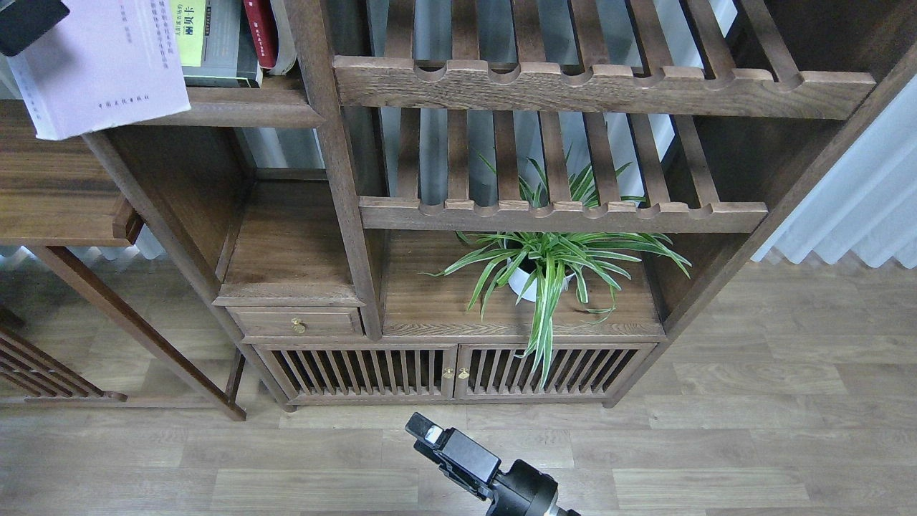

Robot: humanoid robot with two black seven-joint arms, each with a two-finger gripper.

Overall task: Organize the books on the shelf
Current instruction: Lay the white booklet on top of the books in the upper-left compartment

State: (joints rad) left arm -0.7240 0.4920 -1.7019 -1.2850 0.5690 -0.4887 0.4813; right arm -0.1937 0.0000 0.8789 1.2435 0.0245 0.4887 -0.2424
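Note:
My left gripper shows as one black finger at the top left corner, shut on the thin pale lavender book. The book hangs flat and tilted in front of the dark wooden shelf, overlapping its front lip. It covers most of the black-grey book with the lime-yellow panel, which lies on the shelf. The dark red book leans upright beside it, against a pale book. My right gripper is low at the bottom centre over the floor, holding nothing; its fingers cannot be told apart.
Slatted racks with notched front rails fill the upper right. A potted spider plant stands on the cabinet top. A small drawer and slatted doors sit below. A side table is at the left.

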